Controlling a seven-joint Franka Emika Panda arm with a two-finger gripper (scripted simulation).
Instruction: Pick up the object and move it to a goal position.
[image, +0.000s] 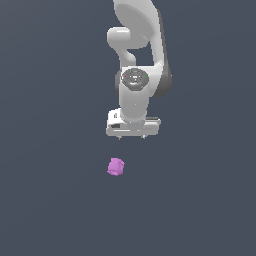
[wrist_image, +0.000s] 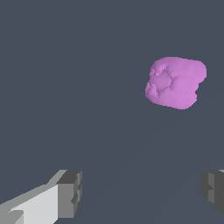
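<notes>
Right, over on the exterior view's left side of the action sits the object (image: 116, 167), a small pink-purple blob with a lumpy, faceted skin, resting alone on the flat dark grey worktop (image: 45, 200). It lies below the white arm in that picture and a touch toward the exterior view's left of it, clearly apart from the hardware, nothing touching it. Moving across, there's the Panda arm (image: 136, 55), white and rounded, pointing straight down, with the pincer (image: 133, 135) hanging under its wrist block, well clear of the blob. The wrist view gives the better read: the blob (wrist_image: 176, 82) shows its bumpy, pitted face against the grey surface, and it sits outside the gap between the fingers, off toward one side rather than centred. One finger (wrist_image: 70, 194) shows as a white body with a grey pad, the other as a grey pad at the opposite edge of the picture. The jaws stand wide apart with bare grey worktop between them, so the pincer is spread and gripping nothing.
</notes>
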